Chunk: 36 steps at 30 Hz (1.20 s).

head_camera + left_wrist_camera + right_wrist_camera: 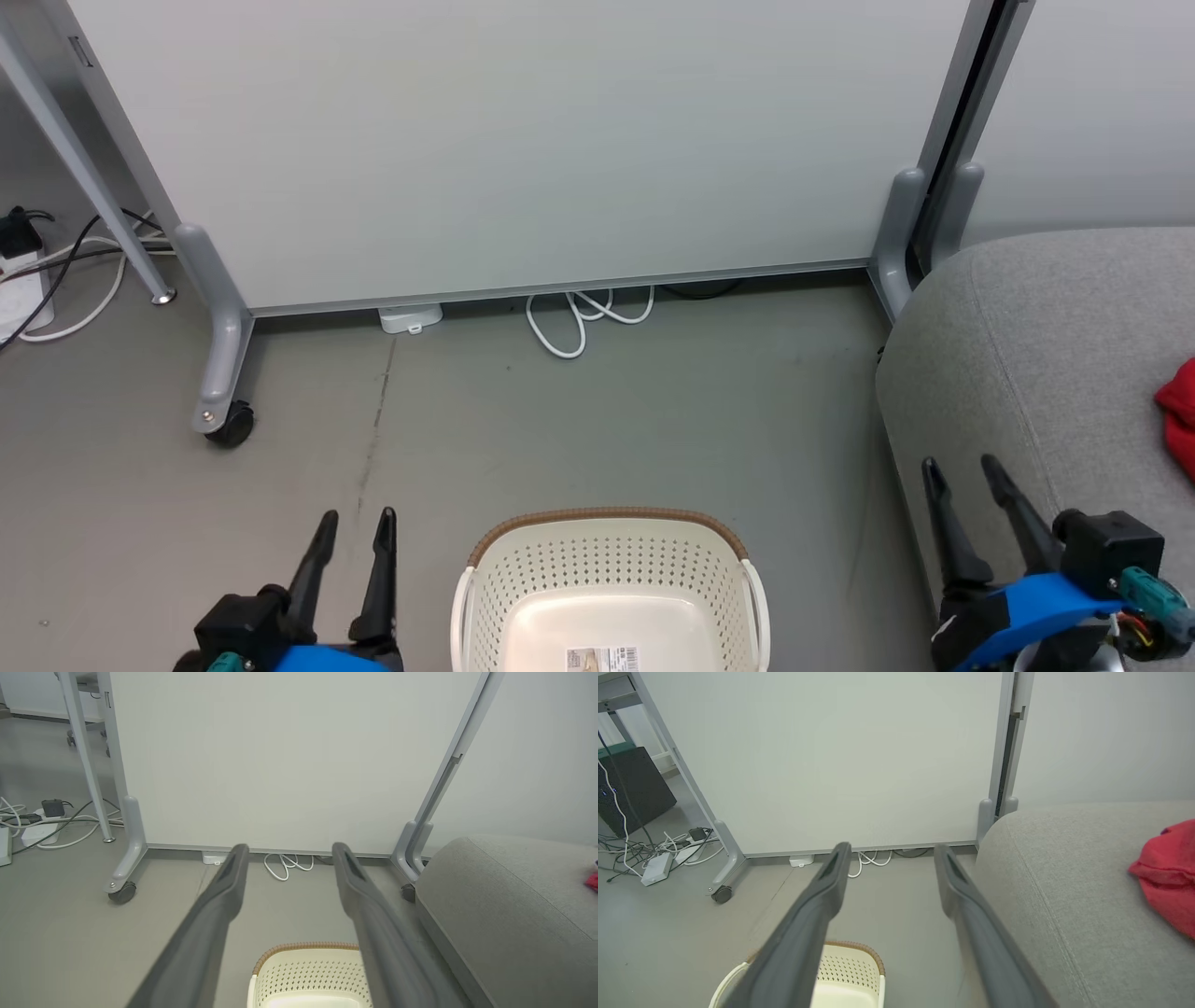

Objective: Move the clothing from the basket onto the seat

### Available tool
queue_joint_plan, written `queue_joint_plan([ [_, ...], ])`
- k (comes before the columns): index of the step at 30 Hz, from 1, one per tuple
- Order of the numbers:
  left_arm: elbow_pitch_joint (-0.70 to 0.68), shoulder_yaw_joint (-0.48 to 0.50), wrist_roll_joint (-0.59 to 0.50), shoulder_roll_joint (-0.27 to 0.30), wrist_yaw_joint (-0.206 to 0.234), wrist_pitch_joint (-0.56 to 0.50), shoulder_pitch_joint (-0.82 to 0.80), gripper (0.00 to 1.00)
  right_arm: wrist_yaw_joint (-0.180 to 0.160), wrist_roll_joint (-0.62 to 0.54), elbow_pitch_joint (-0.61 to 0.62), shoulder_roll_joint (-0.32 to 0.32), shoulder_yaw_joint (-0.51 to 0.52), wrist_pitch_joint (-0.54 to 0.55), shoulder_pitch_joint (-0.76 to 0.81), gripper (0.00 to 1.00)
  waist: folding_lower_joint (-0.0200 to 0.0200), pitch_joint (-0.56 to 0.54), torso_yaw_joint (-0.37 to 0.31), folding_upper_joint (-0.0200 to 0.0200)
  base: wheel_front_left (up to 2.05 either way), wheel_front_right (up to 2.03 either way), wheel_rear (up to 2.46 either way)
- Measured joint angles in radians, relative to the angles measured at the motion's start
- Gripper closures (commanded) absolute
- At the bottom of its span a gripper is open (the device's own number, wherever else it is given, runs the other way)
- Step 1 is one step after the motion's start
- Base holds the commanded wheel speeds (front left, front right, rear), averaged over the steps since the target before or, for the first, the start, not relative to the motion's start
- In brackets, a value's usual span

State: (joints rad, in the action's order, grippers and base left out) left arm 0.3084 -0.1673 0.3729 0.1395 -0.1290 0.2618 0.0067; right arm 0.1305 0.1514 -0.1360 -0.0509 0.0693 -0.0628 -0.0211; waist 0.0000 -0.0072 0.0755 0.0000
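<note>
Lying on the seat [1027, 336], clothing [1181, 411] sits right of the spread right claw [960, 464]; left claw [358, 515] likewise.

Basket [611, 579] glossy perforated plastic; seat [1046, 373] matt fabric.

We see a grey floor [653, 420] bearing a cream laundry basket [607, 565] near centre, a looped white cable [560, 341] farther back, and a grey sofa [1046, 355] at right; red clothing [1181, 411] lies on it.
</note>
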Motion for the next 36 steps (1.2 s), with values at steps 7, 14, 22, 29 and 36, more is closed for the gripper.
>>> queue_joint_plan([
  [7, 0.061, -0.008, 0.006, -0.019, 0.0, -0.006, 0.04, 1.0, 0.0, 0.003, -0.072, 0.008, 0.0, 0.001, 0.022, 1.0, 0.0001, 0.0, 0.0, 0.0, 0.0, 0.0, 0.0],
  [14, 0.092, -0.004, 0.058, -0.026, 0.0, -0.022, 0.06, 1.0, 0.0, 0.06, -0.112, 0.012, 0.002, 0.011, 0.031, 1.0, 0.0001, 0.001, -0.003, 0.0, 0.0, 0.0, 0.0],
  [22, 0.079, 0.024, 0.191, -0.03, 0.0, -0.058, 0.055, 1.0, 0.0, 0.214, -0.112, 0.012, 0.005, 0.029, 0.028, 1.0, 0.0002, 0.001, -0.008, 0.0, 0.0, 0.0, 0.0],
  [29, 0.066, 0.044, 0.298, -0.034, 0.0, -0.086, 0.043, 1.0, 0.0, 0.337, -0.111, 0.012, 0.008, 0.045, 0.025, 1.0, 0.0002, 0.002, -0.012, 0.0, 0.0, 0.0, 0.0],
  [36, 0.051, 0.064, 0.396, -0.038, 0.0, -0.112, 0.028, 1.0, 0.0, 0.452, -0.111, 0.012, 0.012, 0.057, 0.017, 1.0, 0.0002, 0.002, -0.016, 0.0, 0.0, 0.0, 0.0],
])
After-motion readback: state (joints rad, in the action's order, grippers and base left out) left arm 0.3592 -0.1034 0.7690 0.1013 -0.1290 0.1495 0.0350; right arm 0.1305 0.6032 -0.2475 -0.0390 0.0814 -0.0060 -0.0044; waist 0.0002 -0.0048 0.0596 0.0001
